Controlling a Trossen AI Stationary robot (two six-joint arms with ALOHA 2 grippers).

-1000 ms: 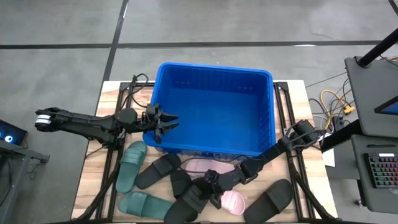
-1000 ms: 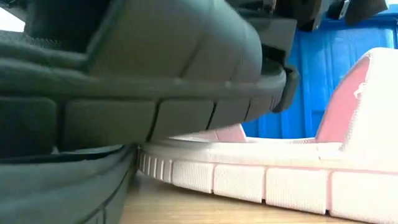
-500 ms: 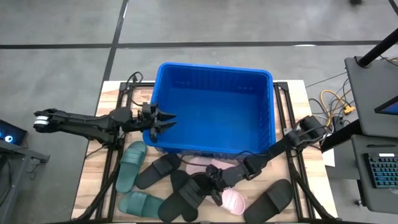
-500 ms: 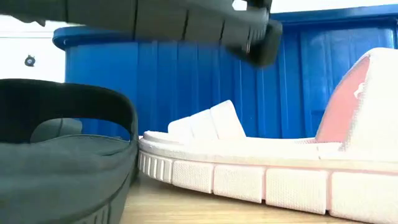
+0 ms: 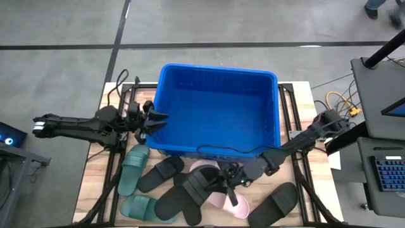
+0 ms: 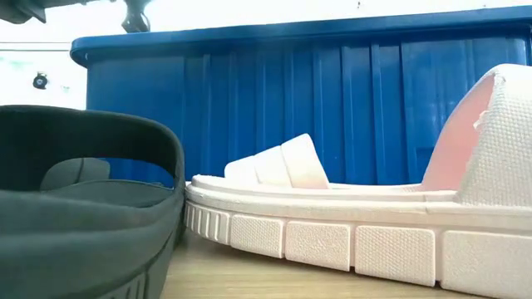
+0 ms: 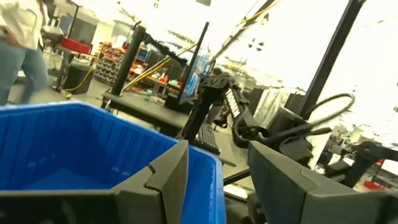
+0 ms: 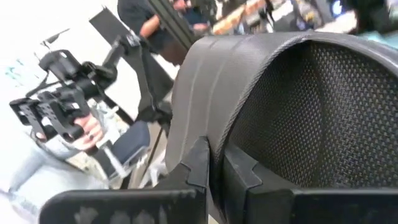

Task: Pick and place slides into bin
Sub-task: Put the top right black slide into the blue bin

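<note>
The blue bin (image 5: 215, 82) stands at the table's far middle and looks empty. My right gripper (image 5: 231, 180) is shut on a black slide (image 5: 192, 192), held above the pile in front of the bin. Below lie two dark green slides (image 5: 133, 168) (image 5: 145, 208), two pale pink slides (image 5: 205, 167) (image 5: 235, 205) and black slides (image 5: 161, 172) (image 5: 278, 202), all flat on the table. My left gripper (image 5: 157, 120) is open and empty at the bin's left wall; it also shows in the left wrist view (image 7: 217, 168). My right gripper pinches the black slide's wide strap at its edge (image 8: 186, 106), one finger under the strap and one on its outer face. The fingers come level from the table's right side. The slide is lifted clear of the other slides and reaches from the gripper toward the table's left.
The low view shows a black slide (image 6: 83, 216) and a pink slide (image 6: 332, 228) on the table before the bin's near wall (image 6: 291, 100). Cables and metal frames lie along both sides of the bin. A desk with a keyboard (image 5: 386, 171) stands off the table's right.
My right gripper has risen with the black slide, lifting it off the pile and out of the low view's top, and has shifted a little toward the bin. My left gripper has drawn back from over the bin's left wall toward the table's left edge, still open.
</note>
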